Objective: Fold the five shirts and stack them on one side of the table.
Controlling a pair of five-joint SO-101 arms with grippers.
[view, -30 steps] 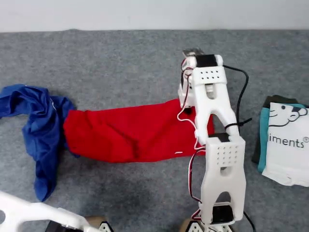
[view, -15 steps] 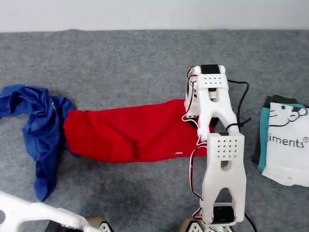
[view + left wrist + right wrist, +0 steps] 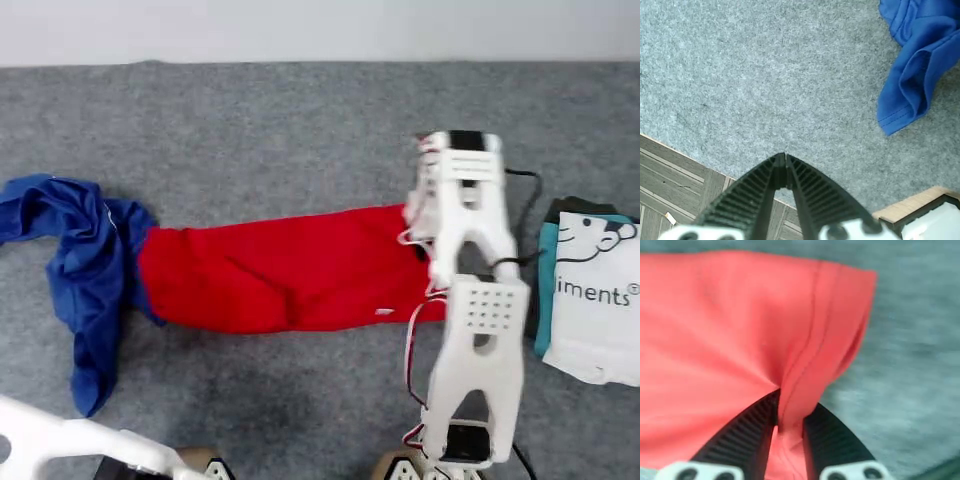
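A red shirt (image 3: 280, 275) lies folded into a long strip across the middle of the grey table. My right gripper (image 3: 789, 410) is shut on the red shirt (image 3: 740, 330) at its right end, pinching a fold of cloth between the black fingers; in the high view that arm (image 3: 465, 260) stands over the shirt's right end. A crumpled blue shirt (image 3: 80, 260) lies at the far left, touching the red one. My left gripper (image 3: 785, 160) is shut on nothing, hovering near the table's front edge with a corner of the blue shirt (image 3: 912, 65) beyond it.
A stack of folded shirts (image 3: 590, 295), white on top with teal and dark ones under it, sits at the right edge. The left arm's white link (image 3: 60, 440) crosses the bottom left corner. Wooden floor (image 3: 670, 190) shows past the table edge.
My right arm has pulled to the right with the red shirt's end, dragging the shirt a little rightward and stretching it flatter. The blue shirt and left arm stayed put.
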